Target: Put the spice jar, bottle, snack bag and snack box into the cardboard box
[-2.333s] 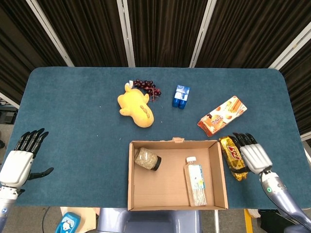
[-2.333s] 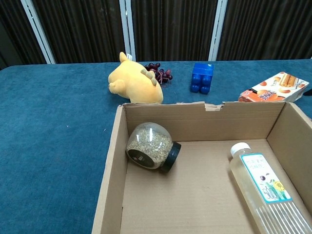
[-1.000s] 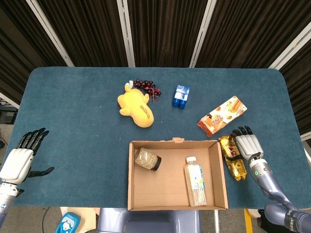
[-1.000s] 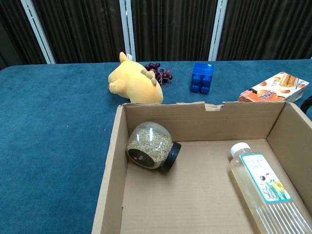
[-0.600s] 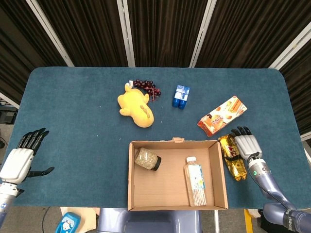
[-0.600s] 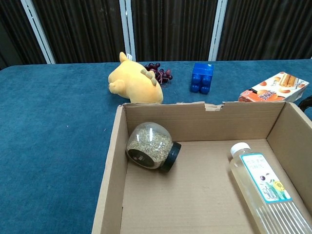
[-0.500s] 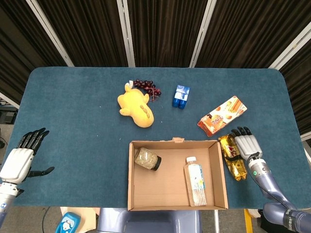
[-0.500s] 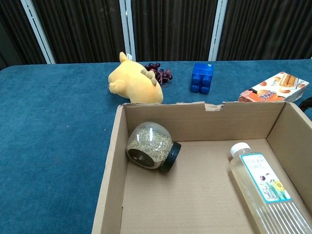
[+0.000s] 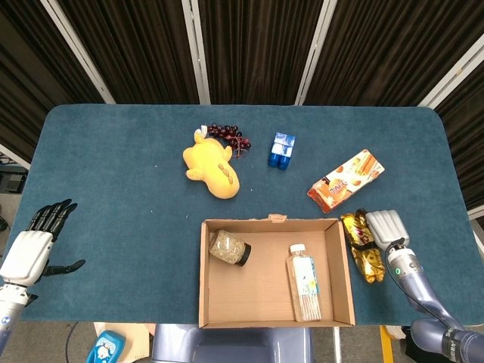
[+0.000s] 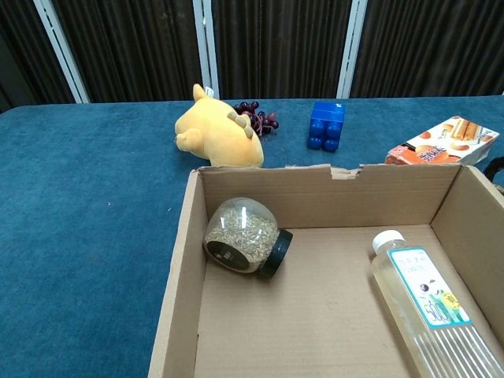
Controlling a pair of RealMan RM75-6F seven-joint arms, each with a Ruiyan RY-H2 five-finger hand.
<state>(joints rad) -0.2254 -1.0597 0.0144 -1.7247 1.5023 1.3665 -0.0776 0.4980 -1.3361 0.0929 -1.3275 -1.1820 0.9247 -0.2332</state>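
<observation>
Cardboard box (image 9: 204,299) sits at the near middle of the blue table (image 9: 113,174), and I can see the spice jar (image 9: 229,247) lying on its side in the far left part of it, with the bottle (image 9: 304,285) lying flat along the right side, cap toward the far wall. My right hand (image 9: 384,226) is down on the snack bag (image 9: 360,242), which lies on the table just beside the box's right wall; the fingers are curled over the bag's far end, gripping it. The snack box (image 9: 345,180) lies flat on the table, farther away and near the bag, outside the carton. My left hand (image 9: 32,246) is at the near left edge of the table, well apart from everything, fingers spread and holding nothing. Farther off I see a yellow plush toy (image 9: 212,165), a bunch of dark grapes (image 9: 228,134) touching it, and a blue block (image 9: 282,150) to their right.
</observation>
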